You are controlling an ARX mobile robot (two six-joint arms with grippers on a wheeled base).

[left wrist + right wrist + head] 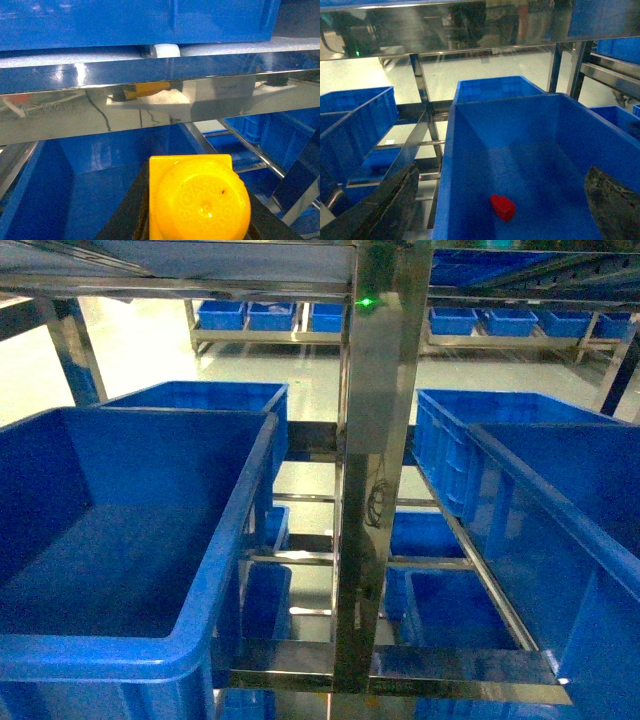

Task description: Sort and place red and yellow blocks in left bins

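Note:
In the left wrist view, the yellow block (200, 197) fills the bottom centre. My left gripper (200, 215) is shut on it, with a dark finger (127, 217) on each side. It hangs over the inside of a blue bin (75, 190). In the right wrist view, a red block (502, 206) lies on the floor of a deep blue bin (560, 130). My right gripper (502, 170) is open above it, fingers wide apart and holding nothing. In the head view, the left bins (215, 530) look bare inside and neither gripper shows.
A shiny steel rack post (375, 490) stands between the left and right bins (520, 470). A steel rail (150, 102) crosses in front of the left gripper, with another blue tub (125, 20) above it. More blue tubs (440, 610) sit on lower shelves and far behind.

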